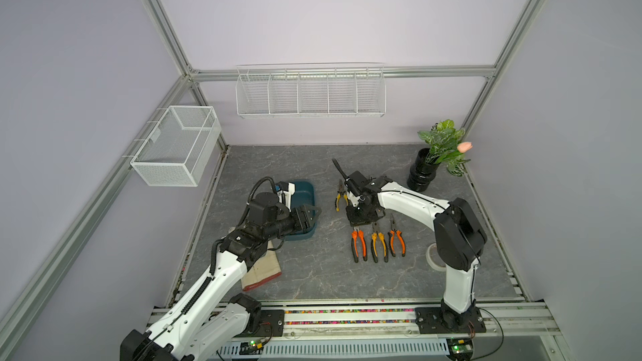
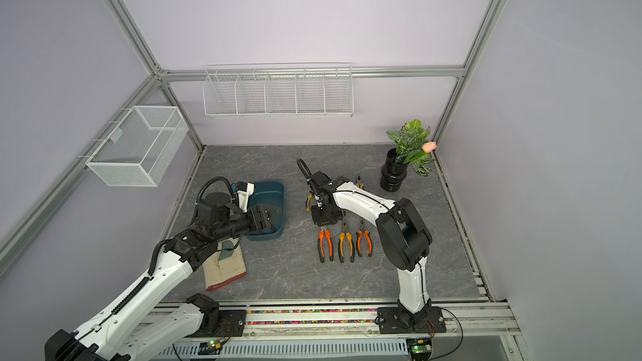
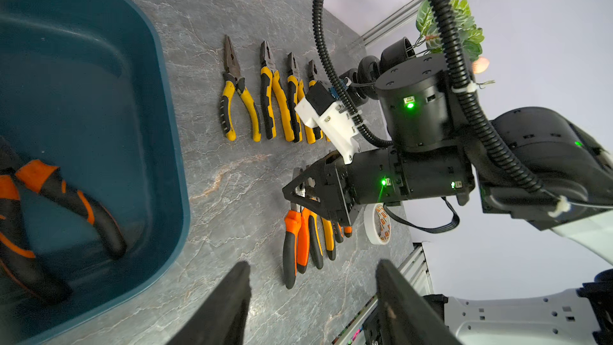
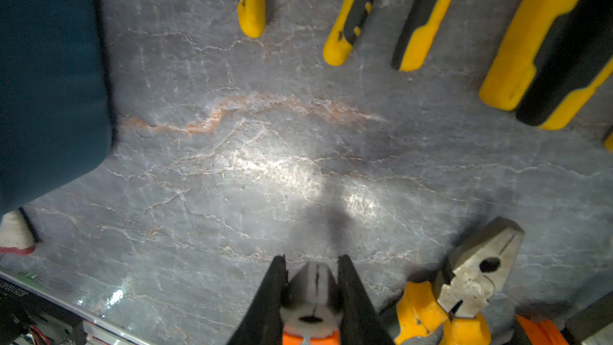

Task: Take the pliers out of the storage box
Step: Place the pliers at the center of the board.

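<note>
The dark teal storage box sits left of centre. One pair of orange-and-black pliers lies inside it with its handles spread. My left gripper hovers over the box's right side, open, with nothing between its fingers. My right gripper is low over the table, shut on the metal head of an orange-handled pliers. Two more pliers lie beside it. Several yellow-handled pliers lie in a row farther back.
A roll of tape lies by the right arm's base. A black vase with a plant stands at the back right. A folded cloth lies under the left arm. A wire mesh basket and a long wire rack hang on the walls.
</note>
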